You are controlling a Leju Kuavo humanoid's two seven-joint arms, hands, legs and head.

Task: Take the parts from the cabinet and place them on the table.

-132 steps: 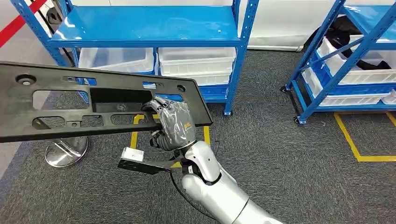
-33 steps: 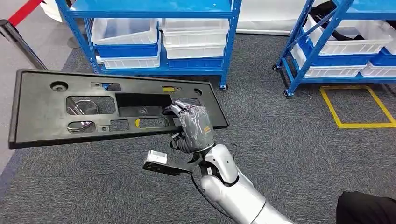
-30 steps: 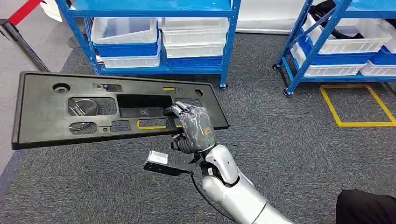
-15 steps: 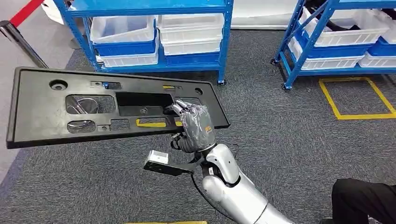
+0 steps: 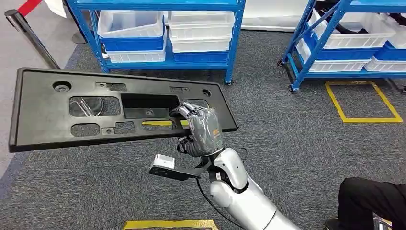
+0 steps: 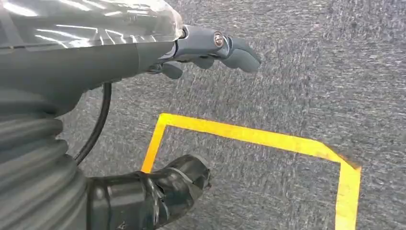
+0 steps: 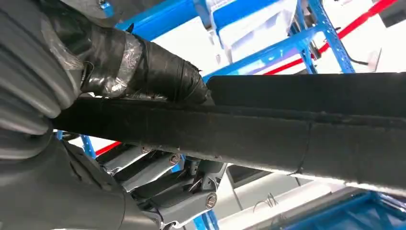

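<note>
Black plastic makes up the long panel [image 5: 95, 110], which the right hand [image 5: 201, 129] grips near its right end, thumb under, fingers over. It hangs in the air above the grey carpet [image 5: 297, 139], long side running left to right, lying almost flat. It looks stiff and light, but held so far from its middle it may tip. The left hand [image 6: 210, 48] holds nothing, fingers loosely apart.

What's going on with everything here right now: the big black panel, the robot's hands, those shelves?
Black panel: off the floor, roughly level, gripped near its right end.
Right hand: fingers closed around the panel's edge.
Left hand: holding nothing, over grey carpet and yellow tape.
White bins: sitting on the blue shelves.
</note>
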